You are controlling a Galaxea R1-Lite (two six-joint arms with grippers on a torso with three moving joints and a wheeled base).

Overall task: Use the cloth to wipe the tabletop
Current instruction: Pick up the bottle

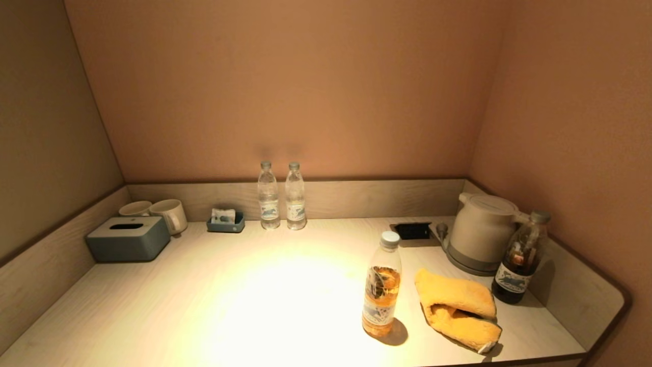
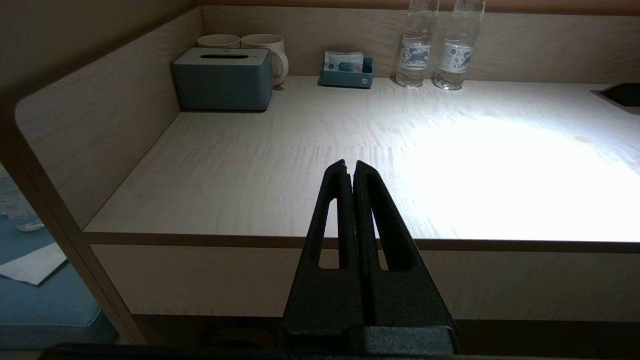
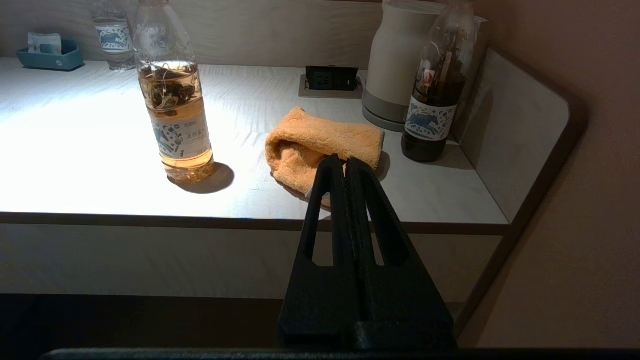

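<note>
An orange cloth (image 1: pixel 458 309) lies folded on the pale wooden tabletop (image 1: pixel 254 300) at the front right; it also shows in the right wrist view (image 3: pixel 320 142). My right gripper (image 3: pixel 346 161) is shut and empty, held in front of and above the table's front edge, in line with the cloth but apart from it. My left gripper (image 2: pixel 350 164) is shut and empty, held in front of the table's front edge on the left. Neither gripper shows in the head view.
A bottle of amber tea (image 1: pixel 382 285) stands just left of the cloth. A dark bottle (image 1: pixel 520 259) and a white kettle (image 1: pixel 481 232) stand behind it. Two water bottles (image 1: pixel 281 196), a small blue tray (image 1: pixel 225 223), two mugs (image 1: pixel 168 214) and a grey tissue box (image 1: pixel 127 238) line the back and left.
</note>
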